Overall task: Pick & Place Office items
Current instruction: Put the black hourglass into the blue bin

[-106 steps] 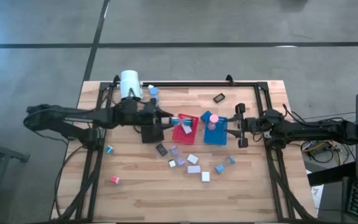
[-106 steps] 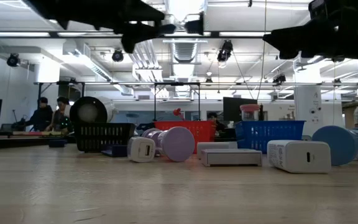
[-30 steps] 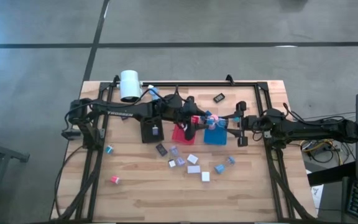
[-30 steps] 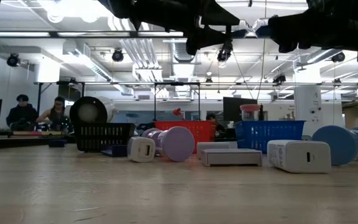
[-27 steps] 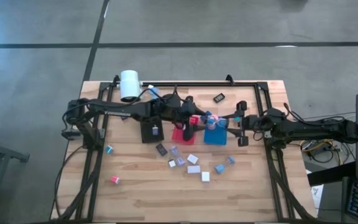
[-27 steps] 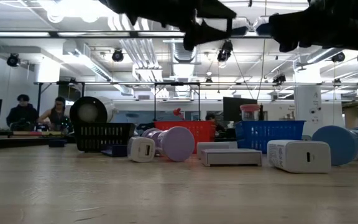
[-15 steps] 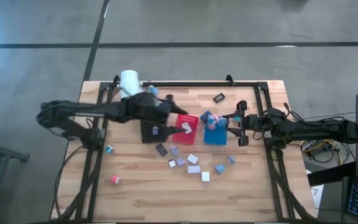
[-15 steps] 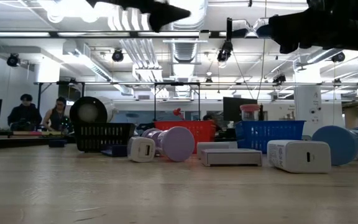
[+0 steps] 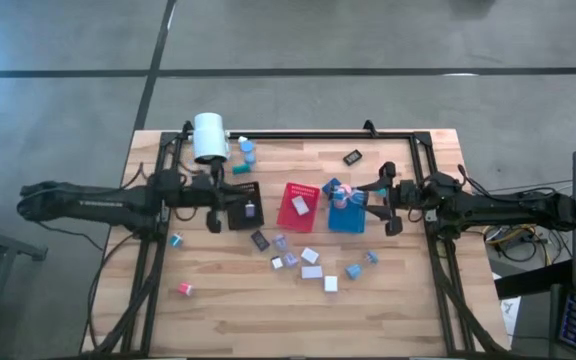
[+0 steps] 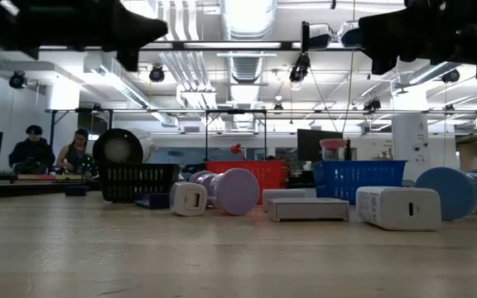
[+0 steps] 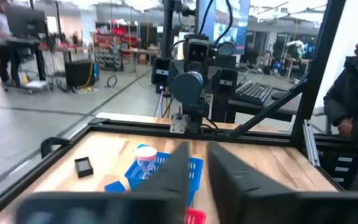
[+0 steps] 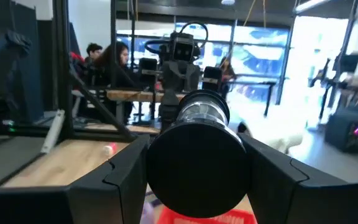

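clutter of office items (image 9: 313, 262) lies loose on the wooden table (image 9: 398, 310), mostly in a patch around the middle: white, grey and lavender blocks and a small black piece. a teal-capped bit (image 9: 176, 240) sits by the left edge, a pink one (image 9: 184, 289) nearer the front left corner, and a small black piece (image 9: 352, 156) lies alone toward the back edge.

three trays stand in a row across the middle. the black tray (image 9: 245, 208) holds one small pale piece; the red tray (image 9: 296, 203) holds a white block (image 9: 299, 203); the blue tray (image 9: 347, 212) holds a pink-capped piece, and a blue one lies just outside its back left corner. a big white cylinder (image 9: 209, 137) lies at the back left corner, with blue and teal bits just beside it.

the left gripper (image 9: 211, 208) hangs above the table just left of the black tray, its fingers (image 11: 226, 171) drawn narrow with only a slim gap between them and nothing in them. the right gripper (image 9: 380, 203) hangs above the right edge of the blue tray, clamped on a clear container whose black end fills the middle of the right wrist view.

in the low view, people sit at a bench in the room behind the table.
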Controlling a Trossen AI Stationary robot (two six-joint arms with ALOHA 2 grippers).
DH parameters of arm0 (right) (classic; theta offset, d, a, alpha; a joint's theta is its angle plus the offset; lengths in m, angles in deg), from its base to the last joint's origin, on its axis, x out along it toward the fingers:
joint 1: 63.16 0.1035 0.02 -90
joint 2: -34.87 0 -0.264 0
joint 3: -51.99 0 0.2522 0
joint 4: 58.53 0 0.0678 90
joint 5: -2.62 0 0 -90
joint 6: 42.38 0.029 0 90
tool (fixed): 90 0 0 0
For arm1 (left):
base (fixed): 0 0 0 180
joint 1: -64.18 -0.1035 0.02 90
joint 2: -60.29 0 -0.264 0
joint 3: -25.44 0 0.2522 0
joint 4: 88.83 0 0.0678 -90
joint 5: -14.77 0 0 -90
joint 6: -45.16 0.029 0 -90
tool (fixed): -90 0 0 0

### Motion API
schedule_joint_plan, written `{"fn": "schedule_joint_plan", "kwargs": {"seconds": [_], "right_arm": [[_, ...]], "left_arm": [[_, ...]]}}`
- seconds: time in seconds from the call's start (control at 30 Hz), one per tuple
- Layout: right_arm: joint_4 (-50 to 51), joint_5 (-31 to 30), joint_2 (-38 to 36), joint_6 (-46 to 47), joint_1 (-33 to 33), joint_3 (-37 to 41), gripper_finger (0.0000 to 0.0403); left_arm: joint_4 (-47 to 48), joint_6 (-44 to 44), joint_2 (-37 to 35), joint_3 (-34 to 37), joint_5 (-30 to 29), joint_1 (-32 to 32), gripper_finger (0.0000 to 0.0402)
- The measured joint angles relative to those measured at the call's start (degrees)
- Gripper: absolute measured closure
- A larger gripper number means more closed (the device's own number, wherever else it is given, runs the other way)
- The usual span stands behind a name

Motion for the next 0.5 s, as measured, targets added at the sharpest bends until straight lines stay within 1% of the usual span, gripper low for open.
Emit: {"fn": "schedule_joint_plan", "kwargs": {"seconds": [0.03,0.07,0.17,0.3,0.4,0.5], "right_arm": [[1.3,0.4,0.0,0.9,0.0,-0.5,0.02],[2.8,0.6,-0.1,1.5,0.0,-1.2,0.02],[9.6,0.8,-1.3,2.8,0.0,-5.5,0.02],[23.3,0.8,-3.5,2.7,0.0,-12.2,0.02],[29.3,0.8,-6.0,4.3,0.0,-16.0,0.02],[32.6,0.9,-9.8,6.0,0.0,-17.2,0.02]], "left_arm": [[-0.9,0.4,-1.5,1.7,0.0,0.0,0.0384],[-1.9,0.6,-2.8,3.4,-0.1,0.0,0.039],[-5.0,1.8,-6.4,7.6,-0.2,0.0,0.0383],[-7.0,2.4,-9.7,12.3,-0.3,0.0,0.0377],[-8.1,2.5,-11.1,14.0,-1.0,0.0,0.0382],[-8.3,2.3,-11.7,14.1,-1.1,0.0,0.0388]]}}
